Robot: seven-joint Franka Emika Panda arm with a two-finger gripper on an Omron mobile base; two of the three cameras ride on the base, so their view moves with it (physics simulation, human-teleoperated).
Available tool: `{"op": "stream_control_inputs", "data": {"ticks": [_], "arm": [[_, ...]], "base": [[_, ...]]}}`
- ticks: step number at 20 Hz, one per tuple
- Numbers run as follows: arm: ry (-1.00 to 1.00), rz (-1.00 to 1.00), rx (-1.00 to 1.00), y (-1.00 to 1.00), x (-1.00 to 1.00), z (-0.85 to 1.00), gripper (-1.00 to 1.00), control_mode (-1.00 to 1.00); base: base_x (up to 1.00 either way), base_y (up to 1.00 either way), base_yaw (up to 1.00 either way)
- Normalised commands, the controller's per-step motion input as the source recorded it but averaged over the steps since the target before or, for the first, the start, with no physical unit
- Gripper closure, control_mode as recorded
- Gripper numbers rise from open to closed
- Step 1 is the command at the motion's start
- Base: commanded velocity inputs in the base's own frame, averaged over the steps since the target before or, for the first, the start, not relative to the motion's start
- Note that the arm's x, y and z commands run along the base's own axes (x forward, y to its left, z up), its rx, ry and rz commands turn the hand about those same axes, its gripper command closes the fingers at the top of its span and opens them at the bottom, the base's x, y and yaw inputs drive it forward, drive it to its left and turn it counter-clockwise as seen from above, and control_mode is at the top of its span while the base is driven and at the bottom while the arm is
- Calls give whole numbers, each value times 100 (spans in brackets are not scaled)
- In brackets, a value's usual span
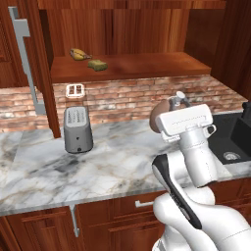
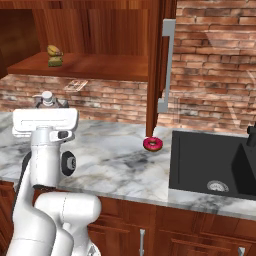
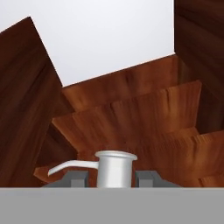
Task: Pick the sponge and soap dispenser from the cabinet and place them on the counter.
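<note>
My gripper (image 3: 112,178) is shut on the soap dispenser (image 1: 158,118), a tan-brown rounded bottle held above the marble counter (image 1: 112,157). Its pale pump nozzle (image 3: 114,167) rises between my two fingertips (image 3: 75,179). From the right base view the pump top (image 2: 47,97) pokes up just behind the white hand. The sponge (image 1: 98,64), yellow with an olive-green face, lies on the shelf of the open cabinet (image 1: 132,63), next to a banana (image 1: 78,54). In the right base view the sponge (image 2: 55,61) sits at the shelf's far left.
A grey toaster (image 1: 77,128) stands on the counter at the left, below the open cabinet door (image 1: 29,63). A red doughnut (image 2: 152,144) lies near the black sink (image 2: 210,160), under the other open door (image 2: 157,60). A brick wall backs the counter.
</note>
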Motion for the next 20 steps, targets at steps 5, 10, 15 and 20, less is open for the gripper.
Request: {"op": "stream_control_inputs", "data": {"ticks": [5, 10, 15, 20], "arm": [[18, 2, 3, -3, 0, -14, 100, -100], [18, 4, 0, -1, -2, -46, 100, -100], [23, 4, 0, 0, 0, -46, 100, -100], [28, 4, 0, 0, 0, -74, 100, -100]], "base": [[0, 0, 0], [0, 0, 0], [0, 0, 0], [0, 0, 0]]}}
